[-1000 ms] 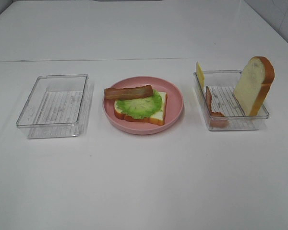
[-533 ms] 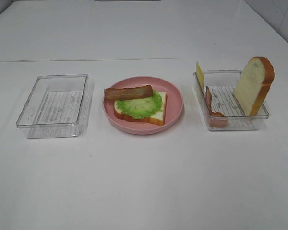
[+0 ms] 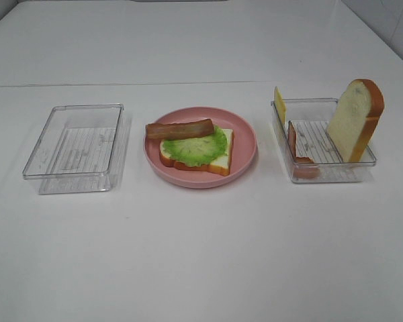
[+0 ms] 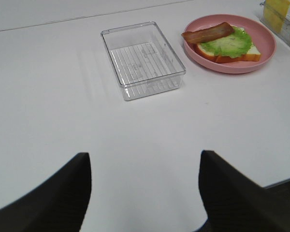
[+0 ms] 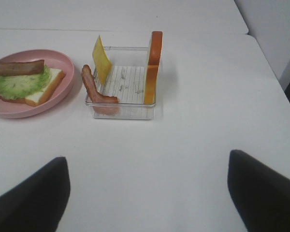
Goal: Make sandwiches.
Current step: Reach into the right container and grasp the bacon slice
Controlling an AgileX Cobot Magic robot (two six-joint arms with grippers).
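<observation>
Nothing moved | plated: bread (image 3: 218,163), lettuce (image 3: 195,146), bacon (image 3: 179,129) | pending: cheese (image 3: 279,105), second bacon (image 3: 293,141), top slice (image 3: 354,119) | left fingers (image 4: 53,193), right fingers (image 5: 29,193) apart, empty

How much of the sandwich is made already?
Done: bottom bread, lettuce and one bacon strip sit stacked on the pink plate. In hand: nothing; the left gripper and right gripper hang empty, jaws open. Left: the second bacon strip, cheese and top bread are in the right tray.

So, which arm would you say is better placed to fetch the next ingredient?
The right, I'd judge: the spare bacon strip, cheese and bread slice all stand in the tray facing the open right gripper, while the left gripper faces the empty tray.
</observation>
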